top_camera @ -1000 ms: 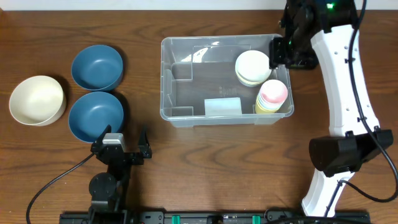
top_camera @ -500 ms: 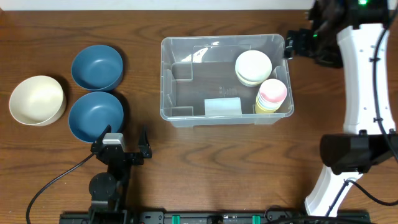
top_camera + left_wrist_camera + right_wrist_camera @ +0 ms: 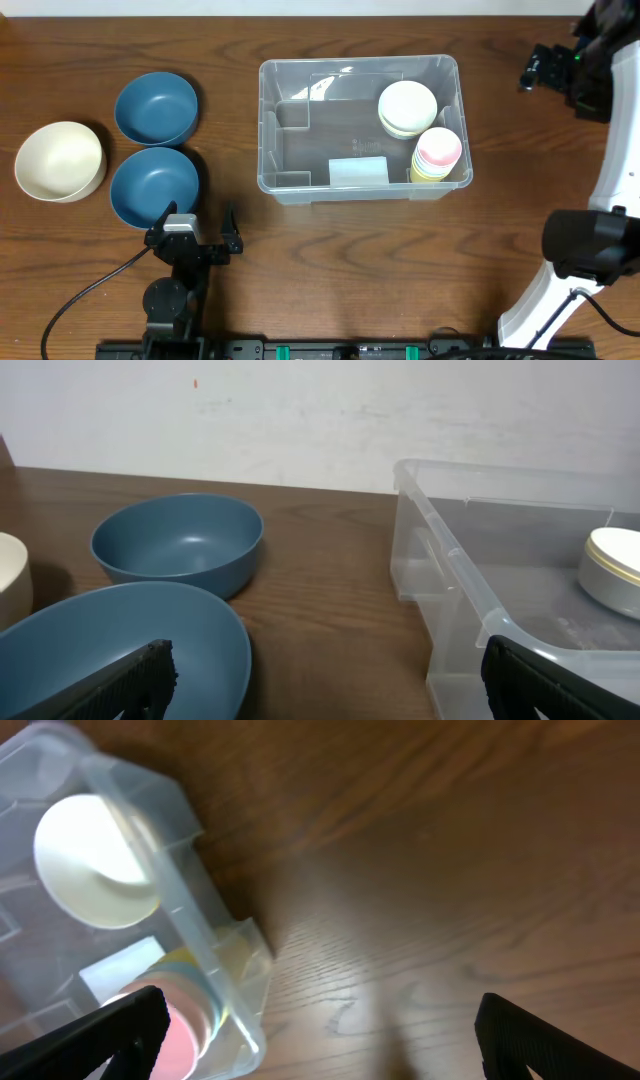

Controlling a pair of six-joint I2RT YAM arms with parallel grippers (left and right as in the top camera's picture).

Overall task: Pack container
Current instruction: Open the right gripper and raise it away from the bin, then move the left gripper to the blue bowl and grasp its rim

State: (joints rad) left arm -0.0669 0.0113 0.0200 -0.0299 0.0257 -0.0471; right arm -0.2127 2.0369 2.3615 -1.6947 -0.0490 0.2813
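Right claw (image 3: pixel 536 68) now beyond clear-plastic container (image 3: pixel 264 130)

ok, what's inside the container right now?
The container holds a stack of cream dishes and a pink-topped stack with yellow pieces beneath, both at its right end. Lower pieces in each stack are covered; count unclear.

I see the container (image 3: pixel 345 125) — clear, rimmed, open-topped — sitting upright near the table's (image 3: pixel 360 260) far edge, slightly right of centre.
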